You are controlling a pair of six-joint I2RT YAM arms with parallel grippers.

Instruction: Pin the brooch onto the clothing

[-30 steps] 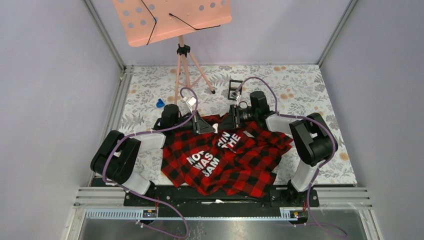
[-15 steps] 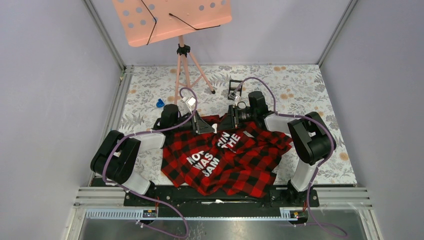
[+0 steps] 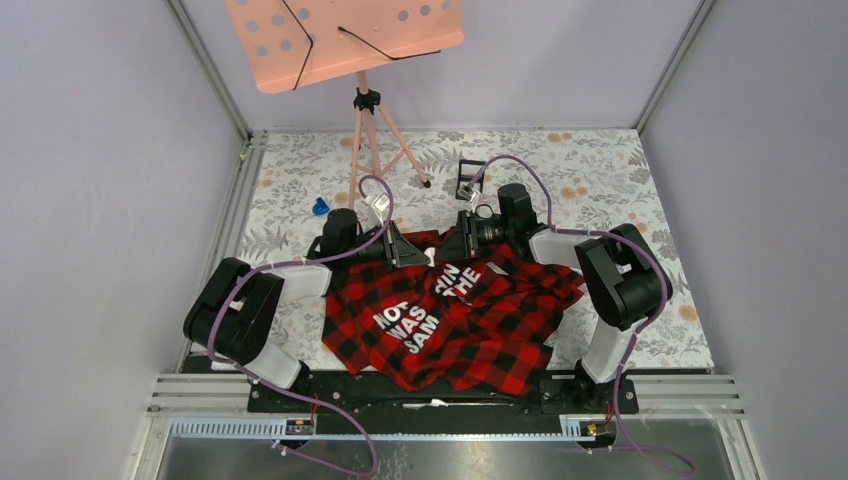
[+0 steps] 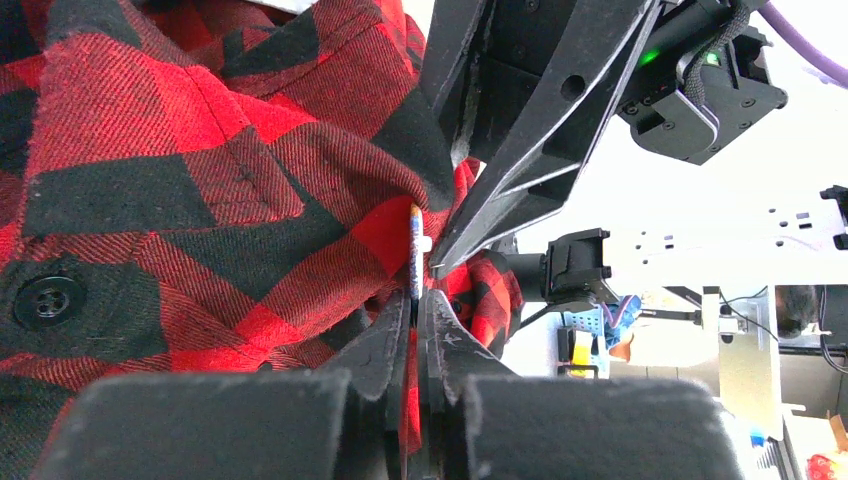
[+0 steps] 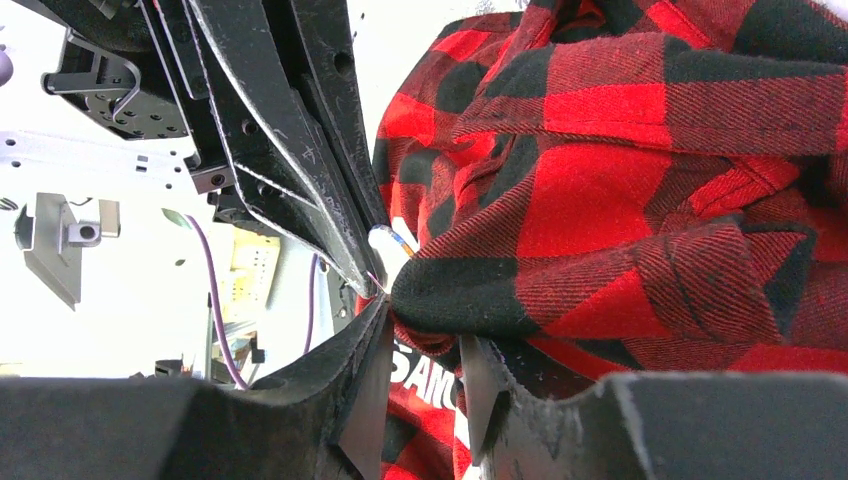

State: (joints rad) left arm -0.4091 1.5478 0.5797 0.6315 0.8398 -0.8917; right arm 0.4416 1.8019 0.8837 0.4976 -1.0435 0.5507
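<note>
The left tool (image 4: 417, 300) has its two fingers pressed together on the brooch (image 4: 415, 245). The brooch stands edge-on above the fingertips as a thin pale disc, right against a raised fold of the red-and-black checked shirt (image 3: 470, 330). The right tool (image 5: 425, 325) faces it from the other side, its fingers a little apart around that fold, with a black square of the check bunched between them. The tips of the two tools nearly touch. Seen from above, the tools meet over the far edge of the shirt, near its middle. The shirt lies crumpled on the near part of the flowered bench (image 3: 600, 180), its white letters (image 3: 410, 322) facing up. A black shirt button (image 4: 47, 300) shows in the left wrist view. Beyond the shirt are a pink music stand (image 3: 345, 40), a small blue thing (image 3: 320, 207) and a small black square frame (image 3: 468, 178), none of them touching the cloth.
</note>
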